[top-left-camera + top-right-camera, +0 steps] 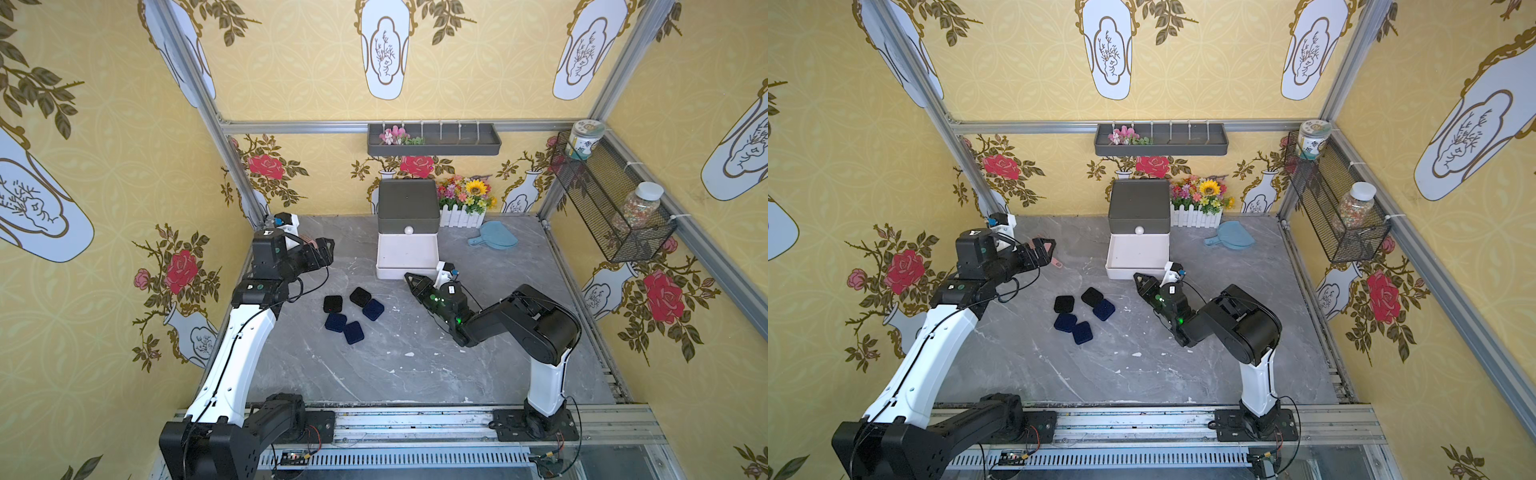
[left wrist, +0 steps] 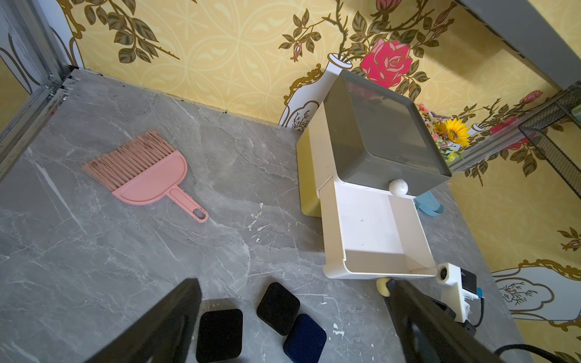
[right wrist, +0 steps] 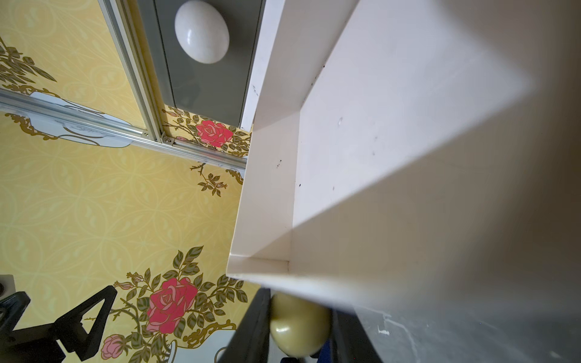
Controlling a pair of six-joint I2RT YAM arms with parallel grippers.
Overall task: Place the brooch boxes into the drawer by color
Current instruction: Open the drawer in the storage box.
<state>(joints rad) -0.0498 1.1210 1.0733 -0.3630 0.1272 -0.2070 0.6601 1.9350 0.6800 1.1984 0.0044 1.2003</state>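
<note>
- While the right claw [image 1: 410, 278] is closed narrow on the olive-yellow knob [image 3: 298, 325] at the front of the pulled-out white drawer [image 1: 407, 254], the right wrist view shows that knob pinched between its two dark fingers [image 3: 254, 328].
- The left claw [image 1: 325, 252] hangs above the left side of the counter [image 1: 415, 365], spread wide and holding nothing. A pink hand brush [image 2: 147, 176] lies flat on the counter near it.
- The brooch boxes lie in one loose cluster on the counter, in front of the white drawer and to its left. They are near the right claw's tip without touching it, and nearer the front edge than the left claw.
- There are five boxes in view: two black brooch boxes [image 1: 333, 304] [image 1: 360, 296] and three navy brooch boxes [image 1: 372, 309] [image 1: 335, 322] [image 1: 354, 332].
- One navy box touches the black box nearer the drawer. The other two navy boxes touch each other, just in front of the second black box.
- In the left wrist view, both black boxes and one navy box show between the left claw's spread fingers [image 2: 163, 323].
- The drawer chest [image 1: 408, 199] stands at the back wall and has three tiers:
  - The top tier is dark grey, shut, and carries a white knob [image 1: 408, 229].
  - The middle tier is the white drawer, drawn fully forward.
  - The bottom tier is olive-yellow [image 2: 306, 179].
- Two knobs are visible, one white and one olive-yellow.
- One blue dustpan [image 1: 494, 239] lies to the right of the chest.
</note>
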